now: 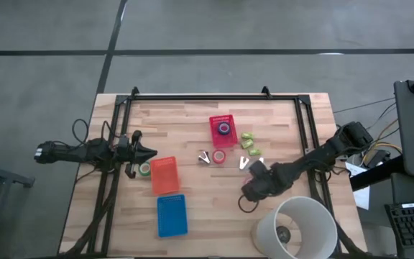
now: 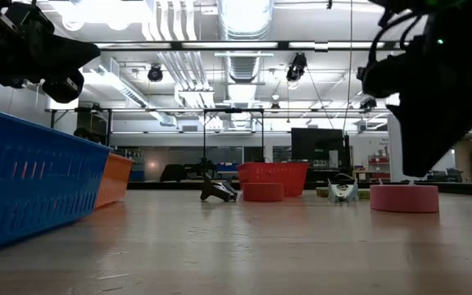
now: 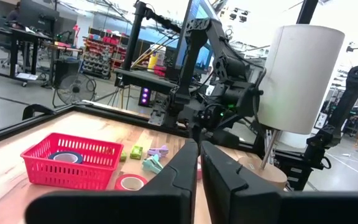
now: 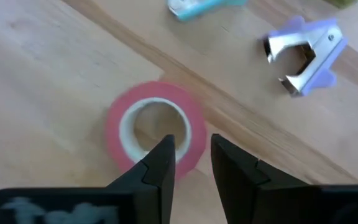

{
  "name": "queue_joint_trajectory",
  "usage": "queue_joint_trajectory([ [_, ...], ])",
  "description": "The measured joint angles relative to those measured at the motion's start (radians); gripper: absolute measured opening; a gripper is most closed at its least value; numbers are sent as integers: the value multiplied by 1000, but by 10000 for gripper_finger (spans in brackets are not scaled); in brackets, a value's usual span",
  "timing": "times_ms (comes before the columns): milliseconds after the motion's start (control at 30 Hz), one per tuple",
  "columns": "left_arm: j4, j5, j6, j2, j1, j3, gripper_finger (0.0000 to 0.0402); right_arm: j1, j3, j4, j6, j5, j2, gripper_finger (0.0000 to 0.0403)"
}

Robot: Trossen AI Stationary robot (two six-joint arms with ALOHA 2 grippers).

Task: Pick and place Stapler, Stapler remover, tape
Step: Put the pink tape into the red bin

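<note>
Right claw (image 4: 190, 155) narrowly parted, both fingers above the pink tape roll (image 4: 156, 132); roll flat on the counter (image 4: 36, 74), lower centre of right wrist frame. Purple staple remover (image 4: 306, 55) upper right there. Left claw (image 1: 152, 152) pinched shut, empty, left of centre in high frame, green tape roll (image 1: 144, 169) just below. Blue tape (image 1: 224, 129) inside red basket (image 1: 222, 121), top centre.
</note>
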Motion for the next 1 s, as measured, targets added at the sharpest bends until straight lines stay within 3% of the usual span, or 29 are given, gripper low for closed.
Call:
queue_joint_trajectory([
  [333, 0, 0, 0, 0, 0, 0, 25, 0, -99, 174, 14, 11, 0, 95],
  [633, 0, 0, 0, 0, 0, 0, 24, -3, -126, 188, 47, 34, 0, 62],
  [1000, 0, 0, 0, 0, 0, 0, 24, -23, -94, 192, 12, 222, 0, 44],
])
